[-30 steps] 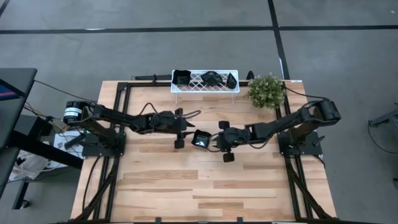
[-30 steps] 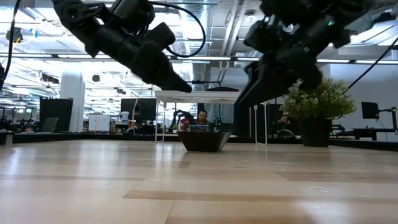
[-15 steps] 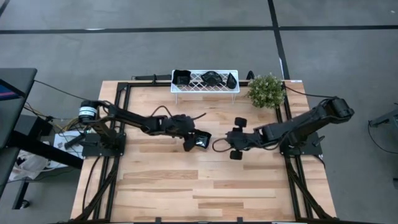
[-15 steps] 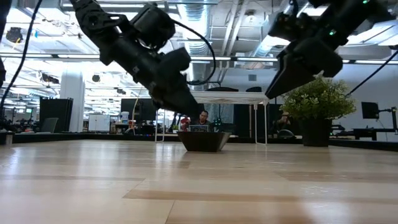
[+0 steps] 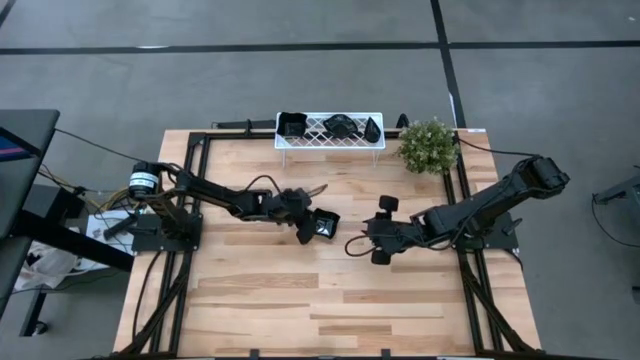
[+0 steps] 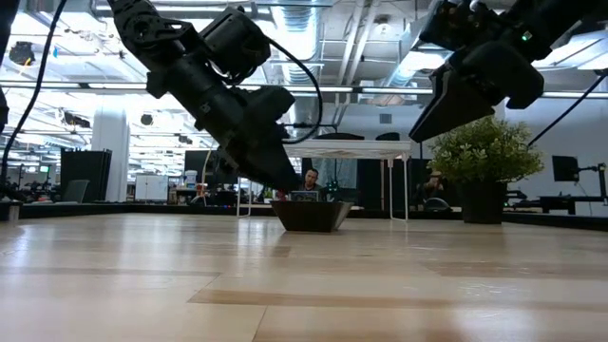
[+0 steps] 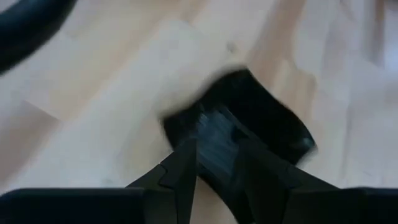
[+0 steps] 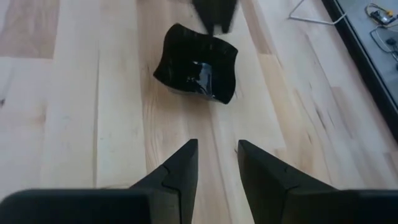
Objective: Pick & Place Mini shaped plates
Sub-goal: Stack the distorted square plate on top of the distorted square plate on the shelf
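1. One black square plate [image 5: 323, 225] sits on the wooden table [image 5: 300, 300], near the middle, a bit closer to the far edge.
2. The left hand [image 5: 309, 226] is down at this plate. In the left wrist view its two fingers [image 7: 180, 174] sit on either side of the plate's rim [image 7: 217, 140]. The fingers are close together around the rim, but I cannot tell if they are squeezing it.
3. The right hand [image 5: 377, 230] is just beside the plate, on the side toward the table's right edge, and does not touch it. Its fingers [image 8: 180, 168] are a little apart and hold nothing.
4. A white rack [image 5: 329, 143] stands at the far edge of the table. Three more black plates [image 5: 340, 126] lie on top of it.
5. A green plant [image 5: 428, 145] stands just beside the rack, near the far right corner.
6. In the low view, the plate [image 6: 312, 215] rests flat on the table and the left hand's tips reach its rim.
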